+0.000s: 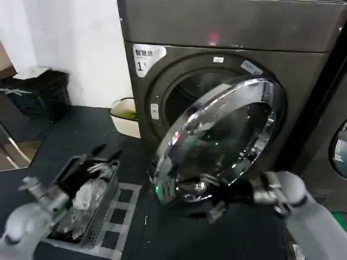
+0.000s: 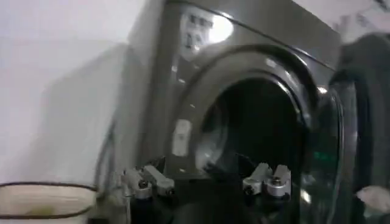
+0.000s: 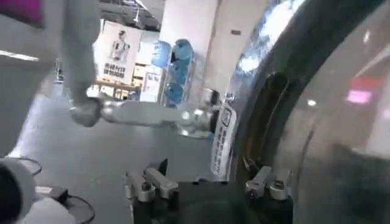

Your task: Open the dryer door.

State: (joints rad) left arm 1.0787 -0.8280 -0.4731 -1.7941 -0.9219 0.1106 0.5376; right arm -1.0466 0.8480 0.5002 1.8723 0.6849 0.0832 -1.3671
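Right gripper [image 1: 217, 208], jaws spread, sits beneath the dryer door [image 1: 222, 141], already swung half open; left gripper [image 2: 207, 182] is open too.

dryer door [image 1: 222, 141] swung half out, drum opening [image 1: 190, 97] partly clear, basket [image 1: 89, 203] low left

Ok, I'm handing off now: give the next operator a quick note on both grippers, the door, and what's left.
Right gripper: open, at the lower edge of the door, not clamped on it.
Left gripper: open, idle, low over the basket on the robot's left.
Door: swung partly out from the dryer, drum opening showing.
Done: door unlatched and part open.
Left: probably push it wider.
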